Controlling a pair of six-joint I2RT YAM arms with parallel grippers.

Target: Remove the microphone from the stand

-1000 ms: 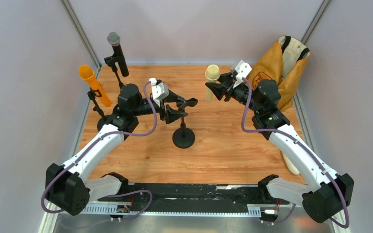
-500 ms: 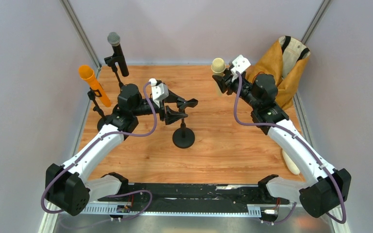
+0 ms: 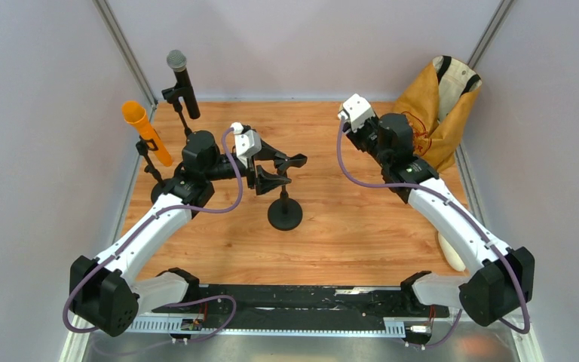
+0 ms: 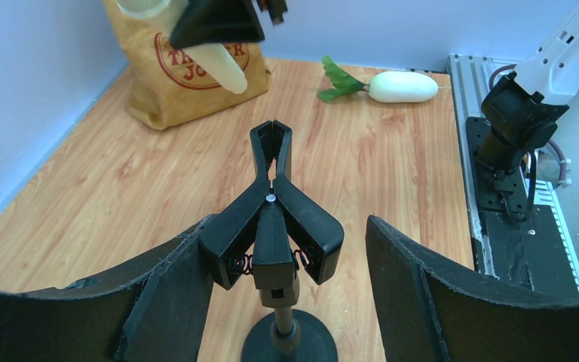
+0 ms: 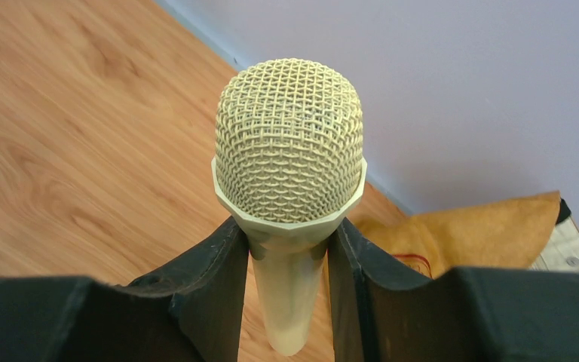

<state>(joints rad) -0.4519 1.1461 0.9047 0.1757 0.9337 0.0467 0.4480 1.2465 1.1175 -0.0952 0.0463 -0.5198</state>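
And the right arm has swung away. A second ago it hung just right of twelve o'clock over the table (image 3: 347, 226) with the cream head showing. Now it has rolled round toward one o'clock, close by the paper bag (image 3: 431, 128), and from above its wrist hides the load. The left arm hasn't budged.

Big picture: wooden table, walls close on three sides, bag filling the two o'clock corner. At centre is the stand (image 3: 285, 213), its clip (image 4: 271, 215) bare and pinched together on nothing. The left gripper (image 3: 292, 168) sits spread wide either side of that clip, holding nothing.

Now the prize: the microphone (image 5: 289, 162) is clamped in the right gripper (image 5: 286, 249). The fingers pinch the handle just under the mesh head, and the long axis runs crosswise to the fingers. Seen from the left claw it lies up at eleven o'clock, well apart from the clip, tail slanting toward five.

The right arm owns it, and I'd call the removal made. Open boards lie at six o'clock of the bag for a set-down; the bag and rear wall are the tight edges.
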